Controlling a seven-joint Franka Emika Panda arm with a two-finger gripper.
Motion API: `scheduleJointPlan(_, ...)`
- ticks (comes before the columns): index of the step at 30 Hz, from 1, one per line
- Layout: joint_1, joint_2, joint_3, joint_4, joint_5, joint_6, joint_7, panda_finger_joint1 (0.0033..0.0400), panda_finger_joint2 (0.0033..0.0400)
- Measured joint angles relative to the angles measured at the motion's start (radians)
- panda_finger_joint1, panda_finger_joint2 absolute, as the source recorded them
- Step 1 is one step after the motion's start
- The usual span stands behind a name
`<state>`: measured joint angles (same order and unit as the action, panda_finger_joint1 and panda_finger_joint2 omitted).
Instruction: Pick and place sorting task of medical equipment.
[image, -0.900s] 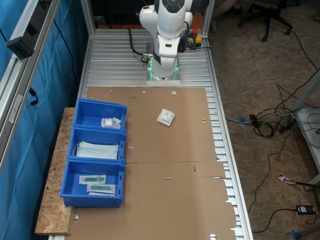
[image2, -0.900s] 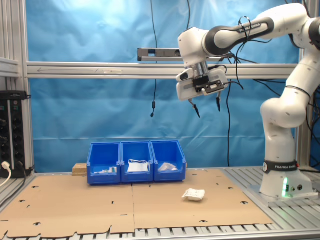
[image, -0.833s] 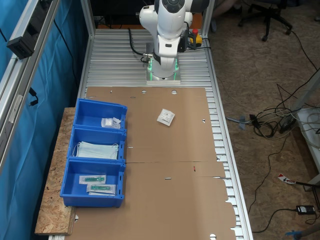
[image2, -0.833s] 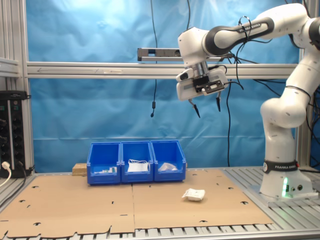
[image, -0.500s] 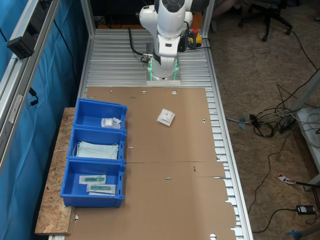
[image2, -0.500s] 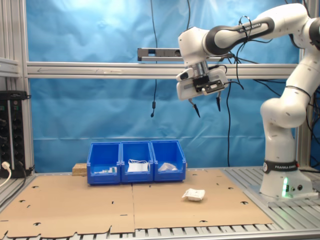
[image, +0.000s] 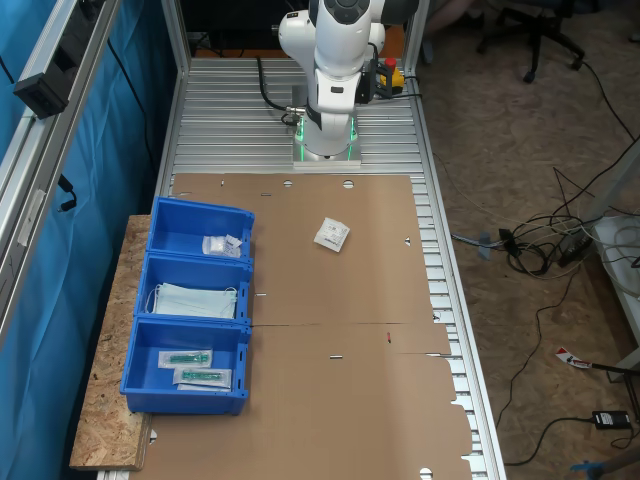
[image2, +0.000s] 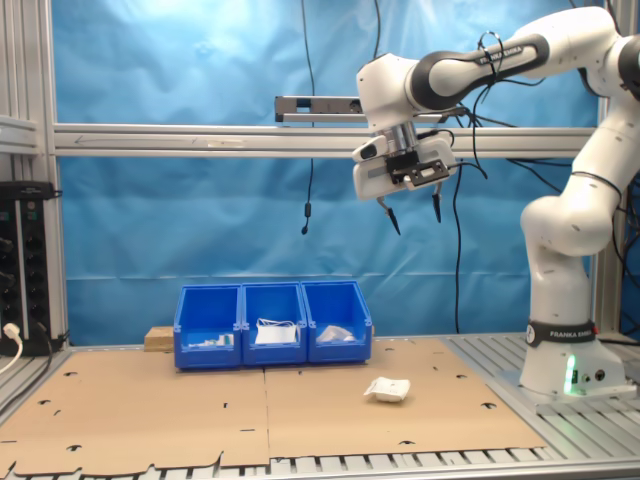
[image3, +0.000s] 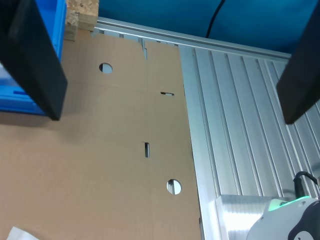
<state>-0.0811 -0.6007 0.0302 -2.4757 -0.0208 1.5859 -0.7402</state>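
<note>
Second exterior view: your gripper (image2: 411, 215) hangs upper right of centre, fingers (image2: 392, 222) spread wide, holding nothing. Sachet (image2: 387, 389) lies on the cardboard (image2: 150, 410); blue bins (image2: 272, 325) at mid-frame hold masks (image: 195, 300) and packs (image: 190, 367).

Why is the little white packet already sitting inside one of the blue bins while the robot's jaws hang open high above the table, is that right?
Not quite. The loose white sachet lies on the brown cardboard, apart from the blue bins, as the first exterior view shows. The rest holds: the gripper hangs high above the table, jaws open and empty.
</note>
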Motion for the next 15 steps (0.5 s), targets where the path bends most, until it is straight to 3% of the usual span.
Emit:
scheduleJointPlan(10, 0.002, 0.006, -0.001, -0.003, 0.000, 0.046, 0.000, 0.0400, 0.0400)
scheduleJointPlan(15, 0.003, 0.026, -0.002, -0.014, 0.000, 0.126, 0.000, 0.0400, 0.0400)
